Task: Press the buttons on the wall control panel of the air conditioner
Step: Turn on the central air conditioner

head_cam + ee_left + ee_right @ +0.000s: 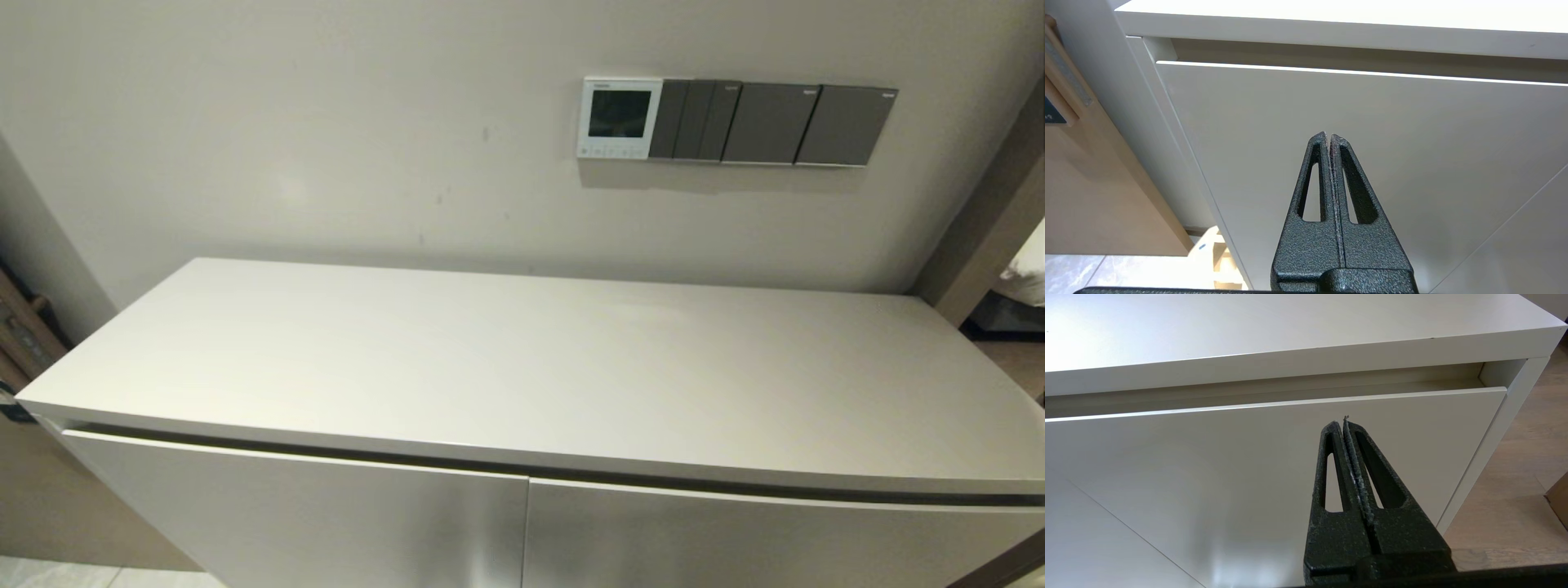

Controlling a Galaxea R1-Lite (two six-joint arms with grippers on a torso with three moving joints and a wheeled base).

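Observation:
The air conditioner's wall control panel (619,118) is a small white square unit with a dark screen, on the wall above the cabinet's far right part. Its row of tiny pale buttons (611,151) runs along its bottom edge. Neither arm shows in the head view. My left gripper (1328,135) is shut and empty, low in front of the left cabinet door. My right gripper (1342,424) is shut and empty, low in front of the right cabinet door. Both are far below the panel.
Dark grey switch plates (775,122) sit right of the panel. A white cabinet top (522,367) lies between me and the wall, with its doors (1412,143) below. A wooden post (988,220) stands at the right, wooden furniture (1094,183) at the left.

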